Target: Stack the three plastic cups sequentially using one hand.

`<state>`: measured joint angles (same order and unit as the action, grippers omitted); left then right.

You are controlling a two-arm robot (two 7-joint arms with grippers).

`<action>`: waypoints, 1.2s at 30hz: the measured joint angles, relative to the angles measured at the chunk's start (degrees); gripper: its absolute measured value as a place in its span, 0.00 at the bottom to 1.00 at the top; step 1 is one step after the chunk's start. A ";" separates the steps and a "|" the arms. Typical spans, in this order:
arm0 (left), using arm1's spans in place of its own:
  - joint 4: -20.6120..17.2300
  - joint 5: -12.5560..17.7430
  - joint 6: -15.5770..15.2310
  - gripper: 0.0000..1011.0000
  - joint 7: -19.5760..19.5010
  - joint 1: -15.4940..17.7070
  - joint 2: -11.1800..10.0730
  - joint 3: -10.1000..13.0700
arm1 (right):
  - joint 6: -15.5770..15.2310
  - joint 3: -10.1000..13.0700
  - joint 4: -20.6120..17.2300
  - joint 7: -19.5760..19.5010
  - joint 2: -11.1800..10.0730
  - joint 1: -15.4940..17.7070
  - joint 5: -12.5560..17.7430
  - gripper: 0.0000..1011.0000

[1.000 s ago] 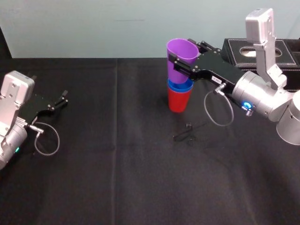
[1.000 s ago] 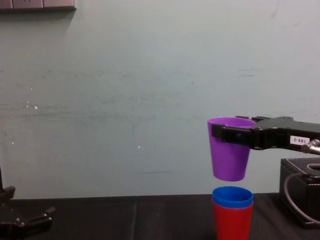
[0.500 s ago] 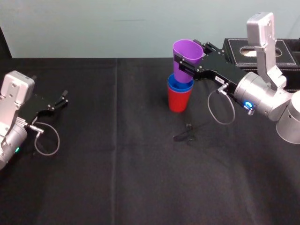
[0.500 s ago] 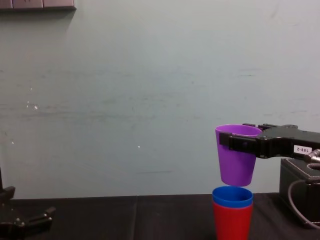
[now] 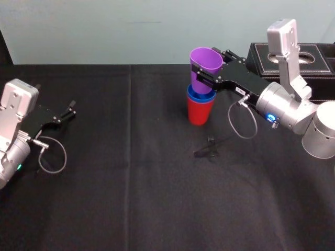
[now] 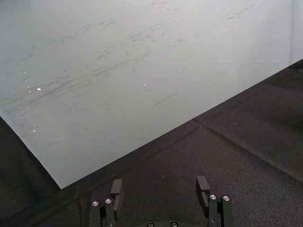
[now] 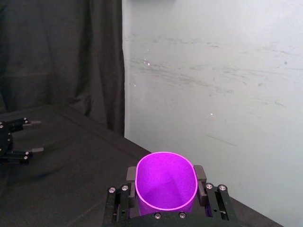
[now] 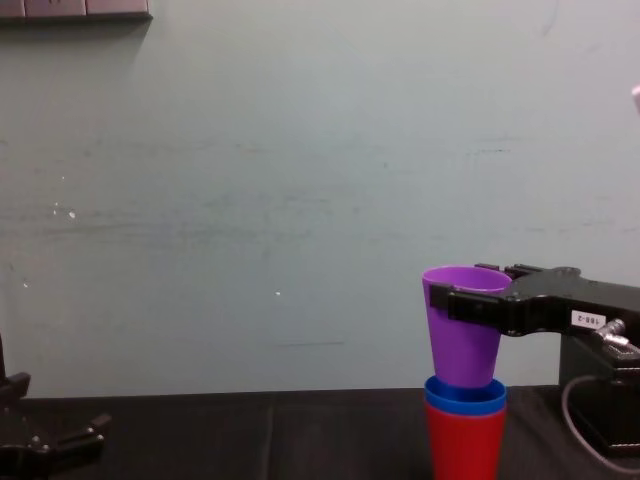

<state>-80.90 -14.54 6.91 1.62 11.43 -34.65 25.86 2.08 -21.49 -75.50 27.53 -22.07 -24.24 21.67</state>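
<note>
The red cup (image 5: 199, 111) (image 8: 463, 447) stands upright on the black table with the blue cup (image 5: 197, 97) (image 8: 465, 397) nested in it. My right gripper (image 5: 209, 70) (image 7: 166, 187) (image 8: 470, 305) is shut on the purple cup (image 5: 203, 66) (image 8: 462, 330) (image 7: 164, 186), one jaw on each side just below its rim. The purple cup's base dips into the blue cup's mouth, leaning a little. My left gripper (image 5: 70, 110) (image 6: 160, 189) rests open at the table's left side, nothing between its fingers.
A black stitched box (image 5: 310, 58) (image 8: 603, 395) stands at the back right behind my right arm. A small dark object (image 5: 208, 148) lies on the cloth in front of the stack. A pale wall (image 8: 300, 180) backs the table.
The purple cup has come down in my right gripper, from hanging above the blue cup to entering its mouth. The left arm has not moved.
</note>
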 joint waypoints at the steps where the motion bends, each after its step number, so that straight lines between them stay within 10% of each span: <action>1: 0.00 0.00 0.00 0.99 0.00 0.00 0.00 0.00 | 0.10 -0.05 0.28 0.06 0.10 -0.12 -0.06 0.71; 36: 0.00 0.00 0.00 0.99 0.00 0.00 0.00 0.00 | 4.27 -1.01 10.10 2.23 3.00 -2.02 -2.10 0.71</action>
<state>-80.90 -14.54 6.91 1.62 11.43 -34.65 25.86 6.35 -22.50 -65.40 29.76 -19.07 -26.26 19.57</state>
